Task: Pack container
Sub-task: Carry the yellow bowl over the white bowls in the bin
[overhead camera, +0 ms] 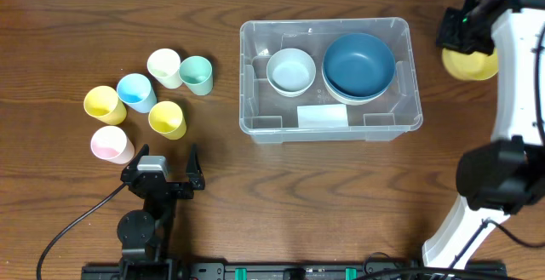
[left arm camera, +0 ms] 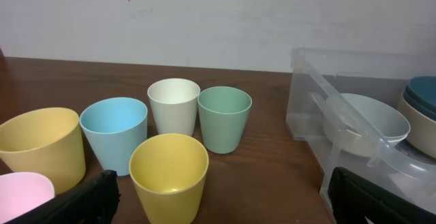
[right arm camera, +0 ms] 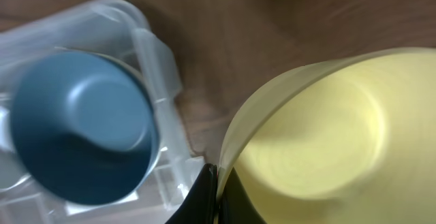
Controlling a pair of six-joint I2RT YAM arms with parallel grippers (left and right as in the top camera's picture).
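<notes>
The clear plastic container [overhead camera: 255,76] stands at table centre with a white label. Inside it are a white bowl [overhead camera: 290,70] and a dark blue bowl [overhead camera: 358,64] stacked on a lighter one. It also shows in the right wrist view [right arm camera: 160,60] and left wrist view [left arm camera: 306,88]. My right gripper [right arm camera: 218,183] is shut on the rim of a yellow bowl [overhead camera: 468,64], held to the right of the container. My left gripper [overhead camera: 169,180] is open and empty, raised near the table's front, behind a yellow cup [left arm camera: 169,176].
Several cups stand left of the container: cream [overhead camera: 163,66], green [overhead camera: 197,74], light blue [overhead camera: 135,91], two yellow [overhead camera: 103,103] [overhead camera: 167,119] and pink [overhead camera: 111,144]. My right arm's white forearm is at the right edge.
</notes>
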